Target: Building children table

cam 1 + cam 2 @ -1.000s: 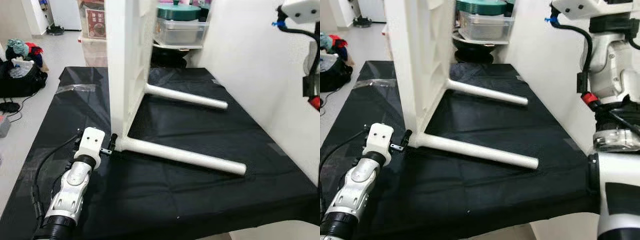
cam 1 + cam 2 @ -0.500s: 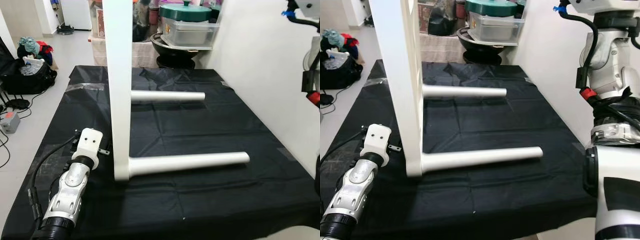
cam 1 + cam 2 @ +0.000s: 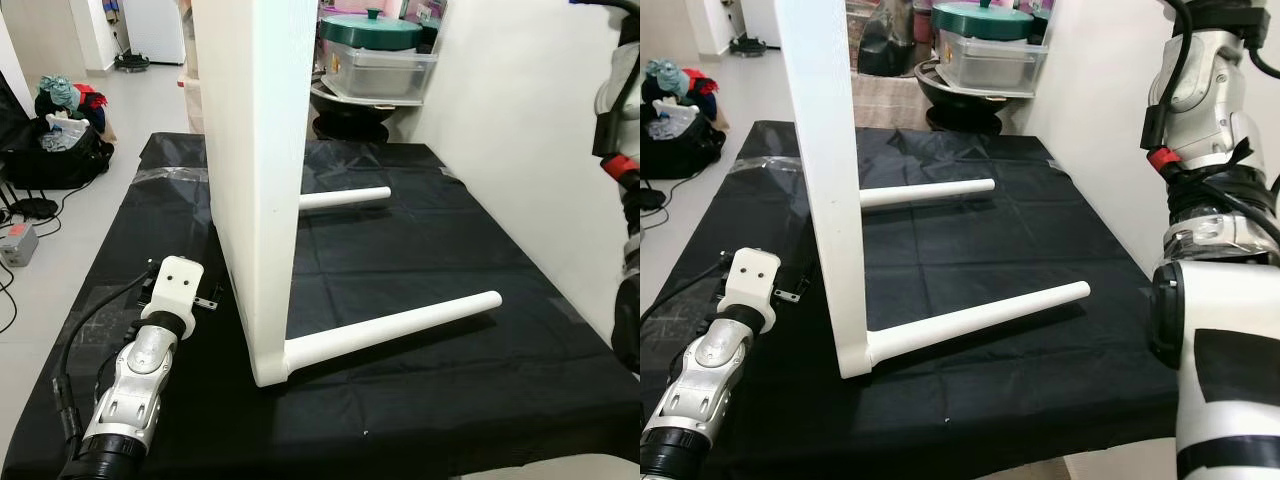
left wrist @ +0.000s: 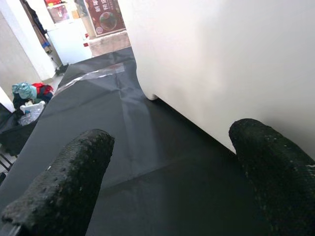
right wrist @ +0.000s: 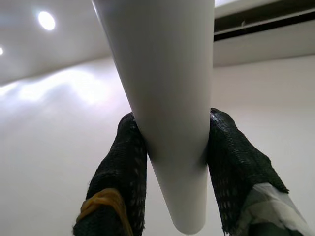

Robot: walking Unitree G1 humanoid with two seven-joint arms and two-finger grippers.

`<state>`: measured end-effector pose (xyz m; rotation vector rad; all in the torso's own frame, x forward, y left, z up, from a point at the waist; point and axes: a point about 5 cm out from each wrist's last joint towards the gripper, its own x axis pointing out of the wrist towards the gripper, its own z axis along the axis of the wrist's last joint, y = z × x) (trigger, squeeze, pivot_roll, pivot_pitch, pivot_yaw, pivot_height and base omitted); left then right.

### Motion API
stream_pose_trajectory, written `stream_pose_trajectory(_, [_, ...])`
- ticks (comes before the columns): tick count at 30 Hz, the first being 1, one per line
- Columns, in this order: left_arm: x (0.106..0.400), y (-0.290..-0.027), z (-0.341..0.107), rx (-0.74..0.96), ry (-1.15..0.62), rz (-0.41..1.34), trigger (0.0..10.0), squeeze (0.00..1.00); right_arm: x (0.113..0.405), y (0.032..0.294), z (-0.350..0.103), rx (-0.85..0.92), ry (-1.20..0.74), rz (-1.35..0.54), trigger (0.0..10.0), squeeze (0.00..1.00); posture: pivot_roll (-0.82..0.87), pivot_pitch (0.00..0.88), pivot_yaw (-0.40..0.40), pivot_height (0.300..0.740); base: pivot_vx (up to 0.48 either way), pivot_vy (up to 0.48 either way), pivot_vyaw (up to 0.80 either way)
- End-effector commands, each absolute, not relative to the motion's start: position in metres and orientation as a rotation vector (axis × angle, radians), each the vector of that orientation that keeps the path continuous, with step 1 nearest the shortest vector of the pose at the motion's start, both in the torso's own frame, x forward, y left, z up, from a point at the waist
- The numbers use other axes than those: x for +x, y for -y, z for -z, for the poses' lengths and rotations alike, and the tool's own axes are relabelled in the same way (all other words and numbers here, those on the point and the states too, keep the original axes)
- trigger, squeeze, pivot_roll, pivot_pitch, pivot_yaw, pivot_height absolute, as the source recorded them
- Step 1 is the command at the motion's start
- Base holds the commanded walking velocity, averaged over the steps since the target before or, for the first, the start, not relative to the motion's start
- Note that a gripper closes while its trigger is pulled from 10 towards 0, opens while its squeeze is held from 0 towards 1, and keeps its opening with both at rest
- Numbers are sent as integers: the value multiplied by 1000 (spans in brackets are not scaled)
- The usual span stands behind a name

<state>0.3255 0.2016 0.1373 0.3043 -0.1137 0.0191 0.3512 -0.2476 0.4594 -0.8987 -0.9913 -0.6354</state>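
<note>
White plastic children's table (image 3: 250,170) is tipped on its edge on the black sheet-covered work surface (image 3: 420,400), two round white legs (image 3: 395,328) poking out to the right. Right gripper (image 5: 172,147) is clenched on another white leg (image 5: 165,98) up high; that grasp is plain from the right wrist view, while the head views catch just the raised arm. Left gripper (image 4: 167,187) sits spread wide, released, near the tabletop's left face (nothing between the fingers (image 4: 64,182)). I'd steady the top before tilting it any further.
</note>
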Motion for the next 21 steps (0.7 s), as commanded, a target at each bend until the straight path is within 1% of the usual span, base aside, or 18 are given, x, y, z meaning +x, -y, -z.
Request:
stream_pose_trajectory(1, [323,-202,-135,309,104,-22,10000,0,360,239,-453,-920,943,568,0,0,101,0,-143,740,0,0,0])
stream_pose_trajectory(4, [323,-202,-135,308,104,-22,10000,0,365,238,-446,-917,905,541,0,0,101,0,-144,740,0,0,0])
stream_pose_trajectory(7, [321,-204,-135,305,106,-33,10000,0,382,230,-423,-900,757,432,0,0,102,0,-145,740,0,0,0])
stream_pose_trajectory(10, [320,-207,-135,303,105,-44,10000,0,388,226,-415,-879,713,400,0,0,104,0,-146,740,0,0,0])
stream_pose_trajectory(11, [319,-209,-135,305,105,-52,10000,0,392,224,-408,-869,675,377,10000,0,109,0,-148,740,0,0,0])
stream_pose_trajectory(16, [318,-213,-135,308,103,-67,10000,0,396,220,-401,-834,645,350,10000,0,109,0,-148,740,0,0,0])
stream_pose_trajectory(17, [317,-215,-136,308,103,-75,10000,0,394,219,-400,-794,669,341,10000,0,114,0,-149,740,0,0,0])
stream_pose_trajectory(18, [317,-217,-136,309,103,-81,10000,0,394,217,-399,-774,675,317,10000,1000,112,0,-147,740,0,0,0])
stream_pose_trajectory(21, [316,-219,-136,310,102,-89,10000,0,392,210,-395,-755,712,240,10000,1000,114,0,-146,740,0,0,0])
